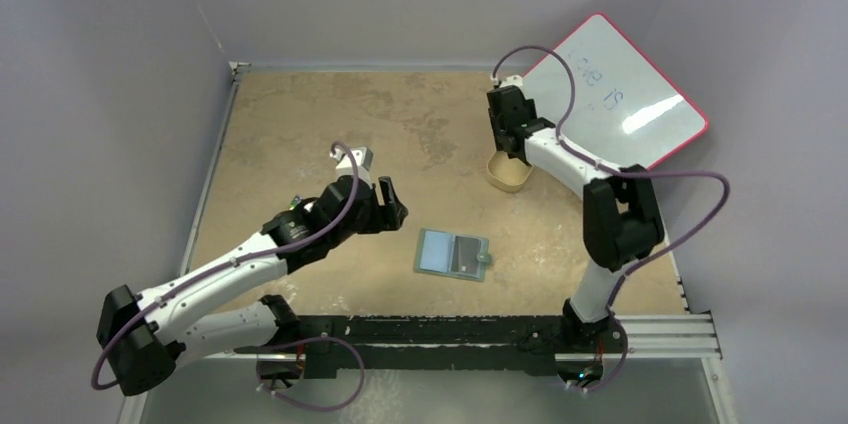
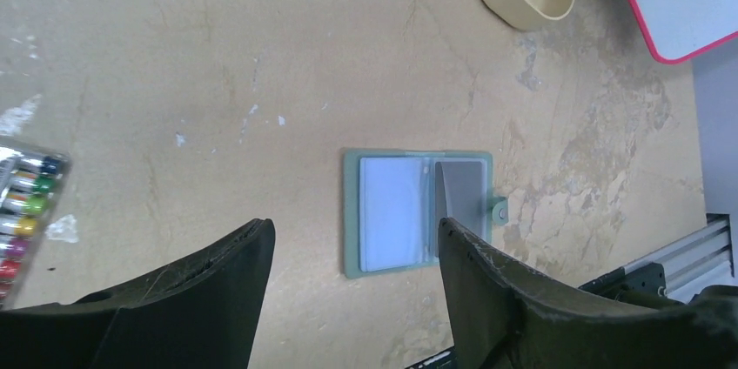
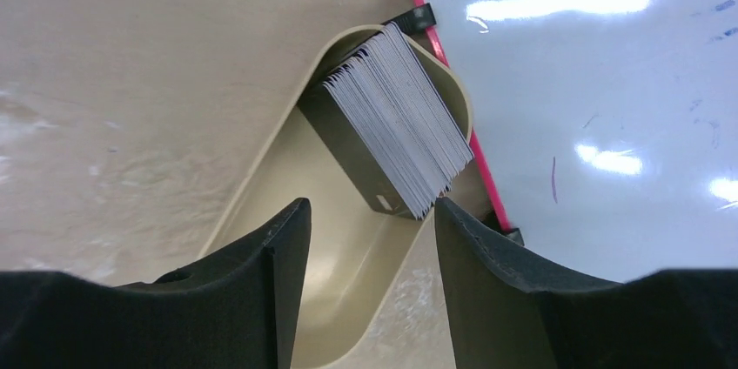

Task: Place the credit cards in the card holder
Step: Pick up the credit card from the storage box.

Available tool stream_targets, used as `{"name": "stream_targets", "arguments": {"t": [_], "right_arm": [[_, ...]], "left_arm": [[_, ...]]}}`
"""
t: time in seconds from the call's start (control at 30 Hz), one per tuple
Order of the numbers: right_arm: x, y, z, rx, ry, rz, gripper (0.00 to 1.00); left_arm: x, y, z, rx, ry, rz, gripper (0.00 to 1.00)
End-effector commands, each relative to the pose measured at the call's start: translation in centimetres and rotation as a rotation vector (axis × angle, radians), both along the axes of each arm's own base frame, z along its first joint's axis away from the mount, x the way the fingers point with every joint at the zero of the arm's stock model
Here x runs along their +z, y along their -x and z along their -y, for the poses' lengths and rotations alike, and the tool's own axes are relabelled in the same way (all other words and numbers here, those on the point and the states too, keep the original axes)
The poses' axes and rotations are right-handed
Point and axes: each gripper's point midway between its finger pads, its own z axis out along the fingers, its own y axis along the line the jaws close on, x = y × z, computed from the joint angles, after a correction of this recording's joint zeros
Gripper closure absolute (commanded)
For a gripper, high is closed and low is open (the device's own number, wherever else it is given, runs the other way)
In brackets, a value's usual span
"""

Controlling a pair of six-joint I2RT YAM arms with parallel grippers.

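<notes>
The green card holder (image 1: 452, 254) lies open and flat on the table, also in the left wrist view (image 2: 418, 211), with a pale card (image 2: 392, 212) in its left half, a grey card (image 2: 466, 191) in its right half and a snap tab (image 2: 499, 211) on the right. A stack of credit cards (image 3: 396, 121) stands on edge in the tan oval tray (image 3: 287, 177), which also shows in the top view (image 1: 508, 174). My left gripper (image 1: 392, 202) is open and empty, left of the holder. My right gripper (image 3: 370, 221) is open and empty just above the tray.
A whiteboard with a pink rim (image 1: 620, 94) leans at the back right, beside the tray. A case of coloured markers (image 2: 22, 204) lies at the left edge of the left wrist view. A metal rail (image 1: 660, 329) runs along the near table edge.
</notes>
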Motion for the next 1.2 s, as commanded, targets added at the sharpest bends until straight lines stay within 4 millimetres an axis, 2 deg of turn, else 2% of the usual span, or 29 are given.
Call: {"name": "stream_targets", "arguments": {"t": [0.0, 0.13, 0.47, 0.8, 1.17], "right_arm": [[-0.6, -1.5, 2.9, -0.04, 0.174, -0.052, 0.43], [-1.3, -2.5, 3.6, -0.049, 0.223, -0.077, 0.43], [-3.4, -3.3, 4.9, -0.069, 0.329, -0.15, 0.45], [-2.0, -3.7, 4.9, -0.074, 0.322, -0.127, 0.57], [-0.7, -3.8, 4.8, -0.068, 0.309, -0.1, 0.63]], "left_arm": [[2.6, 0.4, -2.3, -0.007, -0.085, 0.073, 0.32], [3.2, 0.7, -3.7, 0.007, -0.114, 0.093, 0.31], [4.4, 1.2, -3.9, -0.012, -0.087, 0.116, 0.31], [4.5, 1.3, -3.9, -0.011, -0.08, 0.121, 0.3], [4.4, 1.2, -4.0, -0.004, -0.082, 0.119, 0.3]]}}
